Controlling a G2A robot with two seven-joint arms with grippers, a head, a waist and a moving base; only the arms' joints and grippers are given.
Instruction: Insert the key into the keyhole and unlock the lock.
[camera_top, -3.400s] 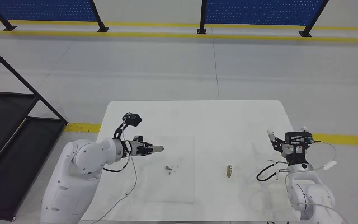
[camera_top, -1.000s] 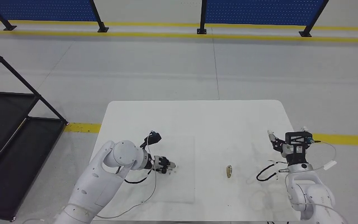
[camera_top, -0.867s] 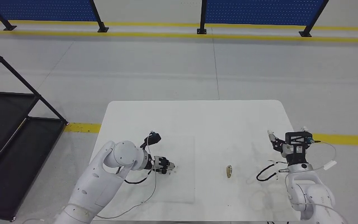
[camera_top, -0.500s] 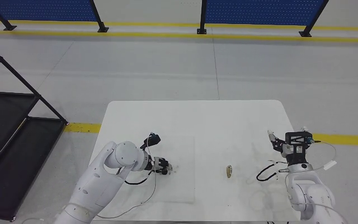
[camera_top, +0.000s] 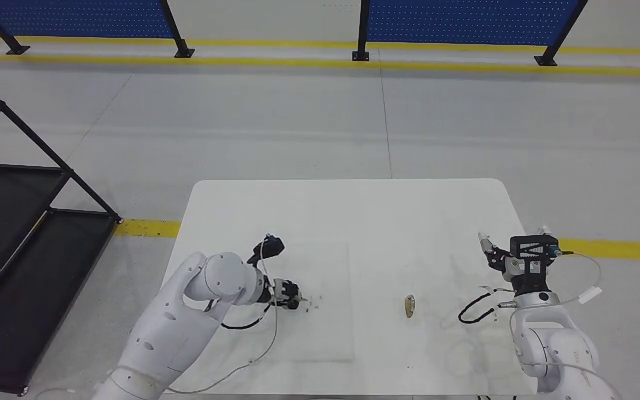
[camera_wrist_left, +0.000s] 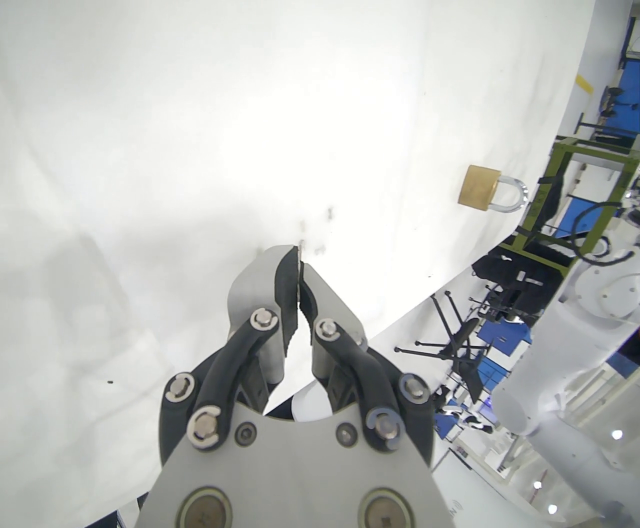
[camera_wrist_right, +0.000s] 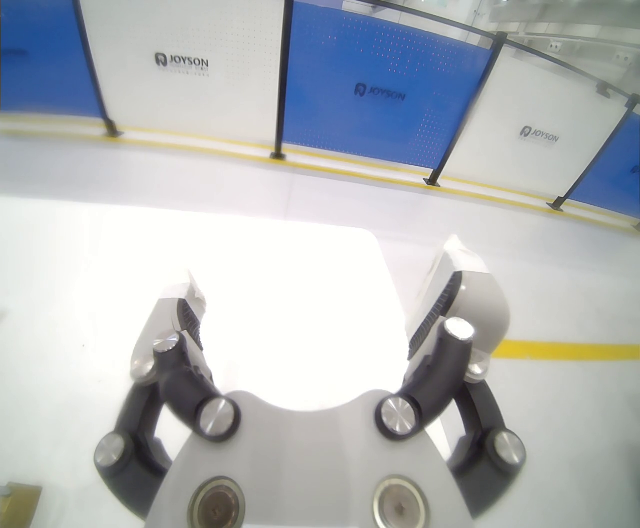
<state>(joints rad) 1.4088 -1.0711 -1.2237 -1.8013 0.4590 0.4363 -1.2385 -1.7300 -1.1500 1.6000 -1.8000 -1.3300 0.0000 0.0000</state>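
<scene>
V. bright, table (camera_wrist_right: 290, 260) glare, fisheye edges

Your white counter (camera_top: 400, 215) stands on a pale grey floor (camera_top: 300, 130). To its left you see a black metal rack (camera_top: 40, 250) with a dark shelf. Short strips of yellow tape (camera_top: 150, 228) lie on the floor at either side of the counter. A longer yellow line (camera_top: 300, 62) runs at the foot of the blue fence panels (camera_top: 80, 17) and their black posts (camera_top: 362, 30). Past the counter's edge, the left wrist view gives you a green-framed cart (camera_wrist_left: 595, 152) and black folding stands (camera_wrist_left: 457, 332). A few dark specks (camera_wrist_left: 329, 214) mark the counter.
</scene>
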